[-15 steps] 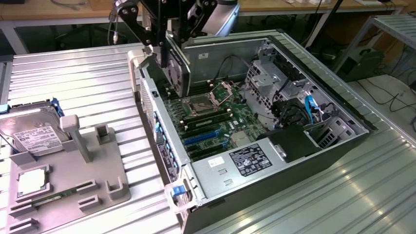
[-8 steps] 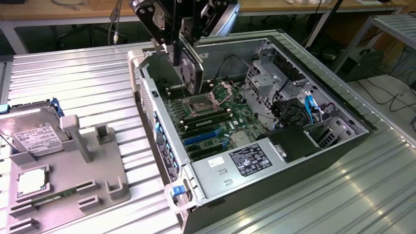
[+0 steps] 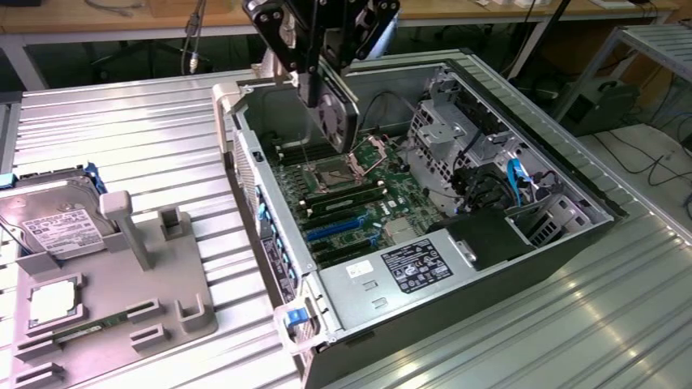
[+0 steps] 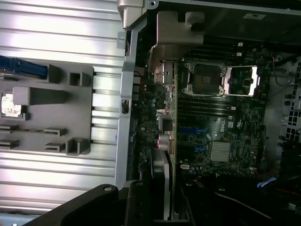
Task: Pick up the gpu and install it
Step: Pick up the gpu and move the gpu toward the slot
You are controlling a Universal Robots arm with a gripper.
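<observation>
The gpu (image 3: 337, 121), a thin dark card with a pale metal edge, hangs upright in the air. It is over the far end of an open computer case (image 3: 562, 174), above the motherboard (image 3: 362, 203) and not seated in any slot. The gripper (image 3: 317, 85) comes down from above and is clenched on the card's upper part, its black fingers pressed to the card's flat sides. In the wrist view the card is seen edge-on, running out from the gripper over the board beside the case's side wall.

Just below the card on the board is a square processor socket (image 3: 330, 174) with its metal frame flipped open. Long dark memory slots run beside the socket. Blue expansion slots (image 3: 335, 229) lie farther toward the near end of the case. Past them is a silver-grey metal box with a black label (image 3: 416, 266).

The case lies on its side, open face up, across the middle of a ribbed metal table (image 3: 130, 121).

A grey parts holder (image 3: 141, 275) lies on the table toward its edge at the exterior view's left, well apart from the case. In the holder are a silver hard drive (image 3: 60, 223) with a white label, a square chip (image 3: 54, 301) and a thin green memory stick (image 3: 87, 331).
</observation>
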